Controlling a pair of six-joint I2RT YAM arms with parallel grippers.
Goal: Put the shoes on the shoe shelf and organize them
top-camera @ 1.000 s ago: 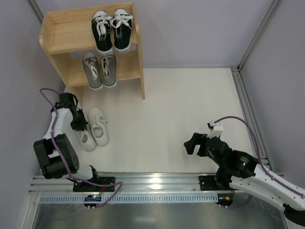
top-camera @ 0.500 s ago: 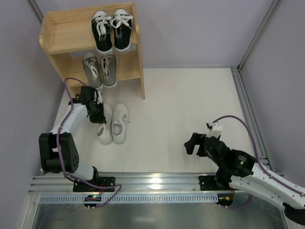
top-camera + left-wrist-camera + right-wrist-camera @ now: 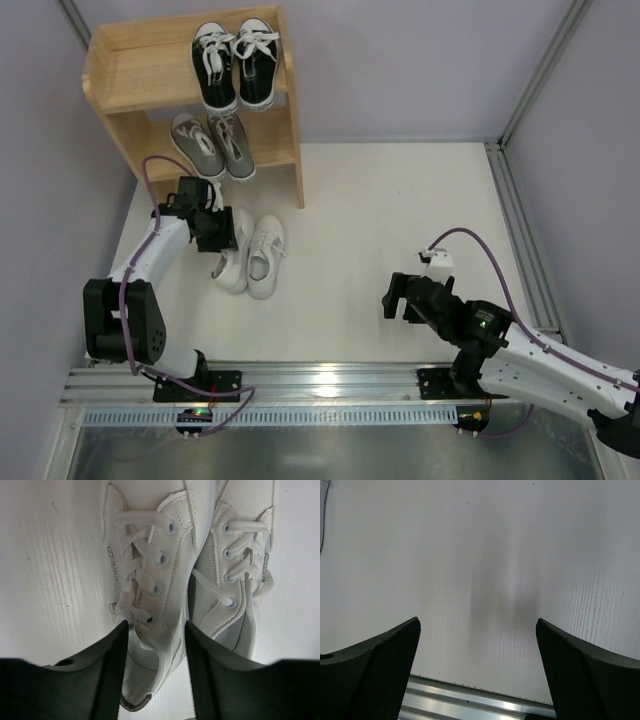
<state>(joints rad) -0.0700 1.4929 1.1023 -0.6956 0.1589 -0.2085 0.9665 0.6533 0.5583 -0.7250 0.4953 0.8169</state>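
Left pincer point(image 3: 156, 626) parted astride white sneaker point(image 3: 167, 587)

White sneakers point(image 3: 170, 570): toes cut by top edge; one heel behind left gripper point(image 3: 156, 630)

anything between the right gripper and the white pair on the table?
Nothing. The top view shows only bare table between the right gripper and the white sneakers.

The overhead camera looks steeply down from above the near edge, taking in the whole counter point(image 3: 400, 220) and the shelf point(image 3: 120, 70) at far left. The left wrist camera hangs close over the white shoes point(image 3: 150, 580), which the overhead view shares. The right wrist camera faces bare counter beside the front rail point(image 3: 470, 700).
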